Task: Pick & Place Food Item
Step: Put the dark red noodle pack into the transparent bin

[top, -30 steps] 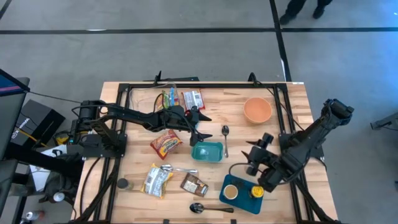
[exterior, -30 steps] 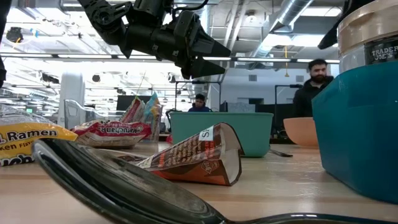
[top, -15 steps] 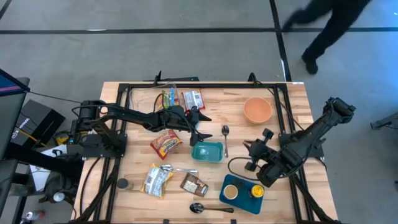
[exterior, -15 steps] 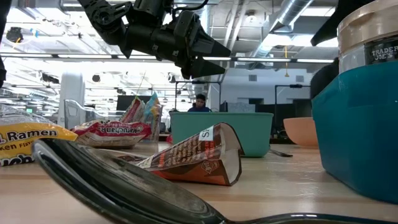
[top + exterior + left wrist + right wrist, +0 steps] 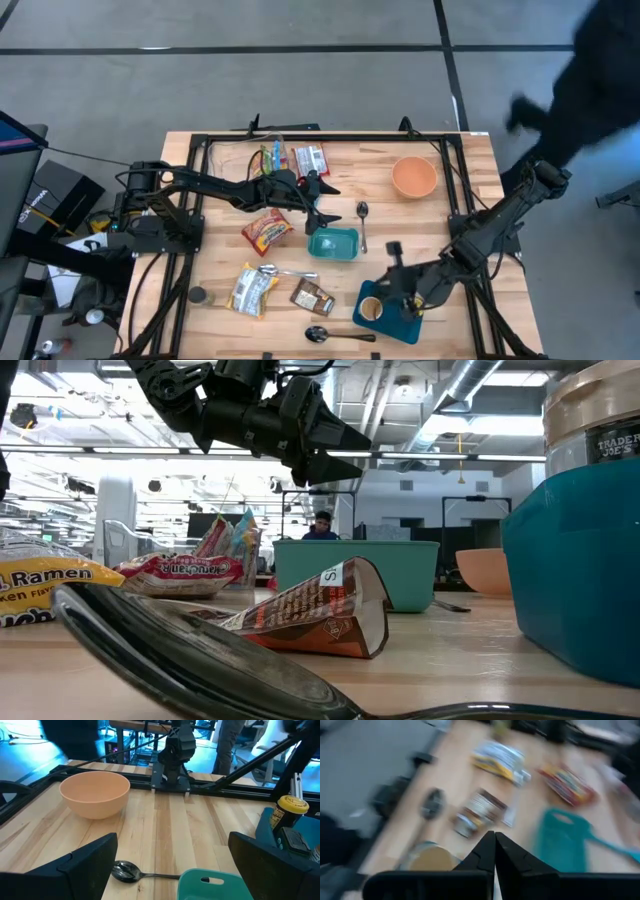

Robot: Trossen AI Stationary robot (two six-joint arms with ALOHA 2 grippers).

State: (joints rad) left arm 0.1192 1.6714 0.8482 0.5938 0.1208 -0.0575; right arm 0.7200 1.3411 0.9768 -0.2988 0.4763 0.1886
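Food packets lie flat on the wooden table: a ramen packet [image 5: 252,288], a brown packet [image 5: 312,297], a red packet [image 5: 267,230] and two candy packets [image 5: 290,159] at the far side. My left gripper [image 5: 318,207] hangs open above the far left corner of the teal container [image 5: 333,243], with nothing between its fingers [image 5: 90,865]. My right gripper [image 5: 392,288] is shut and empty. It slants down toward the table's left, above the blue tray [image 5: 385,318] and its tan-lidded jar [image 5: 431,857]. A yellow-lidded jar [image 5: 287,810] also stands in the tray.
An orange bowl [image 5: 414,177] stands at the far right. Spoons [image 5: 362,215] lie beside the teal container, by the ramen packet [image 5: 285,271] and at the near edge [image 5: 325,334]. A black frame [image 5: 330,137] borders the table. A person [image 5: 590,80] passes beyond the right edge.
My right gripper has swung toward the table's left and near edge, over the blue tray, and its wrist has turned from pointing far left to pointing left. Its arm has left the low view. A person has walked along the table's far right.
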